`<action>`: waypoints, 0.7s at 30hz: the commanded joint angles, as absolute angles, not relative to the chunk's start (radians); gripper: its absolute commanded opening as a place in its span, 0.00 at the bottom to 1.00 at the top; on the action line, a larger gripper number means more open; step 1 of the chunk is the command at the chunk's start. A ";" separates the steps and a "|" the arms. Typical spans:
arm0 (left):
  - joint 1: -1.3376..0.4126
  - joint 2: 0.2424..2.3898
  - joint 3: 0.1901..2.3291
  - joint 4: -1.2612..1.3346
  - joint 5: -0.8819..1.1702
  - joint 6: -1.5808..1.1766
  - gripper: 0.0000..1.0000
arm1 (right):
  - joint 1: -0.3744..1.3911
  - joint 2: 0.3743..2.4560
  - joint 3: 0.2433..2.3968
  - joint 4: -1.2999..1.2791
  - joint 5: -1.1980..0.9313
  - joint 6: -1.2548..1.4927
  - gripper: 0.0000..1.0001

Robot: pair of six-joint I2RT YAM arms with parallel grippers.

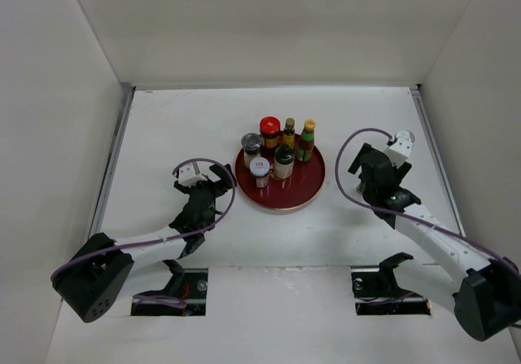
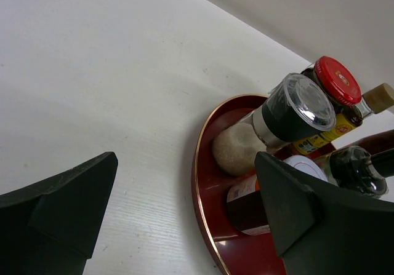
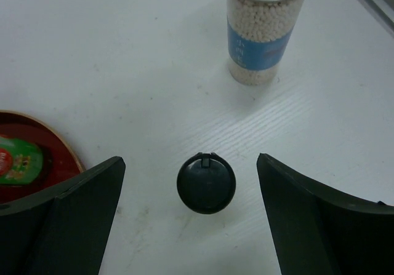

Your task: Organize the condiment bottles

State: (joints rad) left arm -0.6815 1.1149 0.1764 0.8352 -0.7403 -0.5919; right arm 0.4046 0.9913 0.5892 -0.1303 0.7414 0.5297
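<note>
Several condiment bottles stand on the red round tray: a red-capped jar, two yellow-capped sauce bottles, a grey-lidded spice jar, a black-lidded jar and a white-lidded jar. My left gripper is open and empty just left of the tray. In the left wrist view its jaws frame the tray rim, with a grey-lidded spice jar and the red-capped jar beyond. My right gripper is open above a dark round lid, apart from it. The white blue-banded shaker stands ahead.
The right arm is right of the tray. The tray's edge and a green-labelled bottle show at the left of the right wrist view. White walls enclose the table on three sides.
</note>
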 commanded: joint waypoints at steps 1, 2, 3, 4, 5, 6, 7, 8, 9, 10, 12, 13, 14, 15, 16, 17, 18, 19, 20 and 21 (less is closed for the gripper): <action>-0.686 1.101 0.187 0.893 -0.729 -0.604 0.96 | 0.370 1.008 0.581 -0.106 0.689 0.557 0.94; -0.685 1.100 0.184 0.893 -0.729 -0.604 0.96 | 0.364 1.017 0.580 -0.103 0.689 0.557 0.94; -0.680 1.103 0.184 0.893 -0.729 -0.604 0.96 | 0.351 1.026 0.580 -0.103 0.684 0.557 0.94; -0.679 1.106 0.184 0.893 -0.729 -0.604 0.96 | 0.340 1.035 0.580 -0.103 0.678 0.560 0.93; -0.682 1.108 0.184 0.893 -0.729 -0.604 0.96 | 0.338 1.040 0.578 -0.103 0.670 0.563 0.92; -0.685 1.103 0.184 0.893 -0.729 -0.604 0.96 | 0.338 1.043 0.572 -0.098 0.663 0.566 0.91; -0.686 1.101 0.184 0.893 -0.729 -0.604 0.96 | 0.338 1.045 0.565 -0.095 0.654 0.571 0.91; -0.686 1.107 0.186 0.893 -0.729 -0.604 0.96 | 0.338 1.049 0.560 -0.095 0.643 0.578 0.89; -0.685 1.117 0.189 0.894 -0.729 -0.604 0.96 | 0.338 1.052 0.557 -0.097 0.631 0.586 0.88; -0.683 1.130 0.192 0.894 -0.729 -0.606 0.96 | 0.334 1.058 0.555 -0.095 0.614 0.589 0.86; -0.686 1.137 0.195 0.894 -0.719 -0.606 0.96 | 0.321 1.069 0.558 -0.091 0.585 0.591 0.81; -0.688 1.129 0.195 0.894 -0.710 -0.607 0.96 | 0.320 1.072 0.561 -0.083 0.580 0.591 0.78; -0.688 1.123 0.193 0.894 -0.707 -0.607 0.96 | 0.320 1.078 0.563 -0.077 0.580 0.591 0.74; -0.685 1.123 0.192 0.894 -0.709 -0.609 0.96 | 0.315 1.086 0.568 -0.074 0.580 0.589 0.71; -0.682 1.124 0.192 0.894 -0.712 -0.611 0.96 | 0.305 1.100 0.575 -0.074 0.580 0.588 0.68; -0.677 1.129 0.192 0.894 -0.710 -0.611 0.96 | 0.295 1.118 0.580 -0.072 0.578 0.584 0.66; -0.677 1.127 0.190 0.894 -0.706 -0.612 0.96 | 0.289 1.138 0.586 -0.072 0.574 0.583 0.63; -0.679 1.120 0.189 0.894 -0.706 -0.614 0.96 | 0.289 1.153 0.592 -0.072 0.569 0.584 0.60; -0.680 1.105 0.184 0.894 -0.706 -0.614 0.96 | 0.292 1.160 0.595 -0.072 0.571 0.584 0.56; -0.680 1.098 0.183 0.894 -0.707 -0.614 0.96 | 0.292 1.160 0.598 -0.072 0.578 0.584 0.51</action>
State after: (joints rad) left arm -0.6811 1.1316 0.1768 0.8406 -0.7185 -0.5980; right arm 0.2974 1.1511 0.5602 -0.1116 0.5869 0.5758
